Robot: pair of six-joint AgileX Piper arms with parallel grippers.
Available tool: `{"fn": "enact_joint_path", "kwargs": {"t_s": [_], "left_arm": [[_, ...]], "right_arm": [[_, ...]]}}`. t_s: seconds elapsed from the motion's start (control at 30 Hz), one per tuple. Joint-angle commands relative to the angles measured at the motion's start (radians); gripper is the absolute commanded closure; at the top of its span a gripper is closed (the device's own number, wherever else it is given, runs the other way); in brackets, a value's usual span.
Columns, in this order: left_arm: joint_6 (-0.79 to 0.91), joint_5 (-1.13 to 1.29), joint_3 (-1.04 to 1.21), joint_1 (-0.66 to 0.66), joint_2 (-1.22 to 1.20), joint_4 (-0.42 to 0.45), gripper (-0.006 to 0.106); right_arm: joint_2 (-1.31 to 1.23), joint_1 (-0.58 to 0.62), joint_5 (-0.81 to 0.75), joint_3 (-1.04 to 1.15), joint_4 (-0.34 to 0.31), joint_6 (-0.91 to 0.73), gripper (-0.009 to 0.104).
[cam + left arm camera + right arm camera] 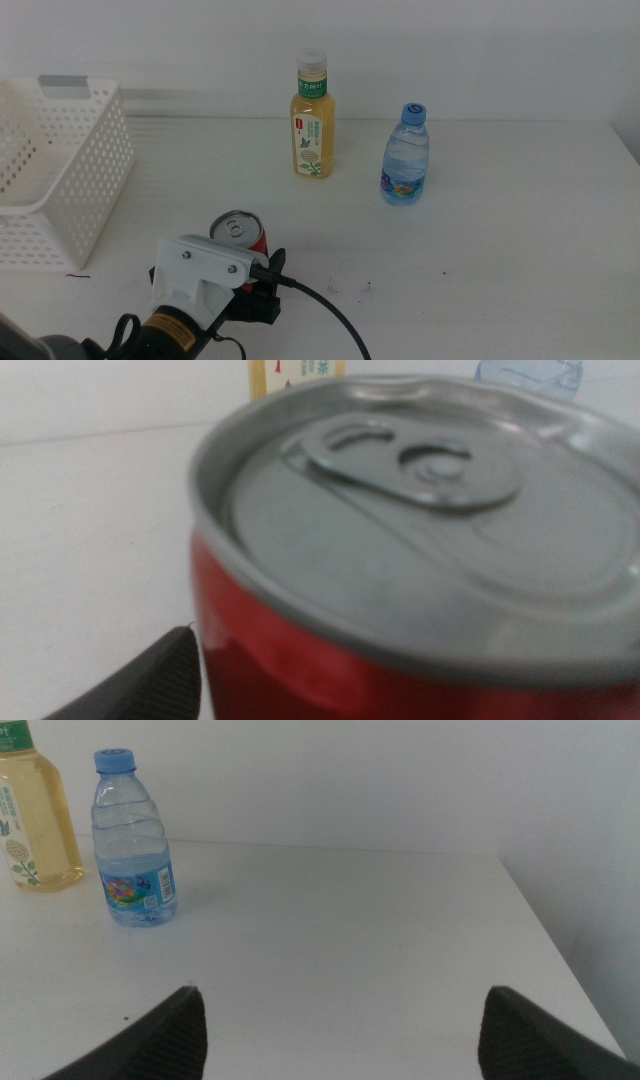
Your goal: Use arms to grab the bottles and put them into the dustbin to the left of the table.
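A slim red soda can [240, 231] stands upright near the table's [480, 260] front left. My left gripper [250, 262] is at the can, open, and the can sits between its jaws. In the left wrist view the can [420, 560] fills the picture and only one dark finger [150, 680] shows beside its red wall. The yellow-drink bottle [313, 125] and the small water bottle [405, 155] stand farther back. The white dustbin [60, 170] is at the left. My right gripper [340, 1010] waits open over bare table, with the water bottle [134, 840] and the yellow bottle [35, 820] ahead of it.
The table's right edge [545, 940] runs close to the right gripper. A black cable [330, 310] trails from the left arm's white housing [205, 270] across the front of the table. A white wall stands behind the table.
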Motion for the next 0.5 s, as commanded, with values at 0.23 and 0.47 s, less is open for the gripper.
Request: {"fn": "enact_joint_path", "kwargs": {"t_s": [0.23, 0.47], "left_arm": [[-0.04, -0.012, -0.017, 0.002, 0.049, 0.006, 0.007], [-0.054, -0.012, -0.05, 0.002, 0.088, 0.017, 0.007]], "right_arm": [[-0.004, -0.009, -0.009, 0.003, -0.01, -0.01, 0.002], [-0.004, -0.009, -0.009, 0.003, -0.01, -0.01, 0.002]]}}
